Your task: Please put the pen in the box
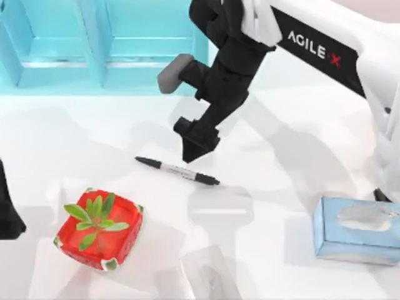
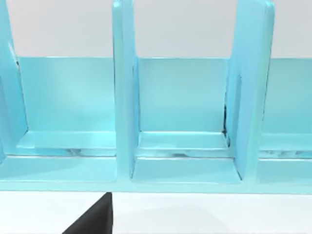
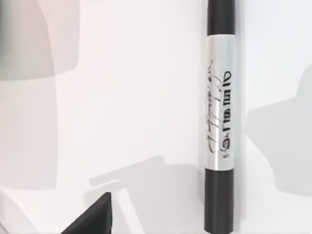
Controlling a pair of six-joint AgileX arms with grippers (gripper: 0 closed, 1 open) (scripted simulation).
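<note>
Black pen [image 1: 178,170] flat on open white table [image 1: 275,187], right claw [image 1: 192,153] just above

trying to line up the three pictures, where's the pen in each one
Top view: the pen lies flat on the white table, just below the right claw.
Left wrist view: not in it; the box is ahead.
Right wrist view: the pen runs lengthwise, silver band centred.
Shared landmark: the white table.

The top camera looks down on the white table [image 1: 281,125], the left wrist camera faces the turquoise box [image 2: 183,107] from close by, and the right wrist camera looks very closely down at the pen [image 3: 220,112], which the top camera shows too.
</note>
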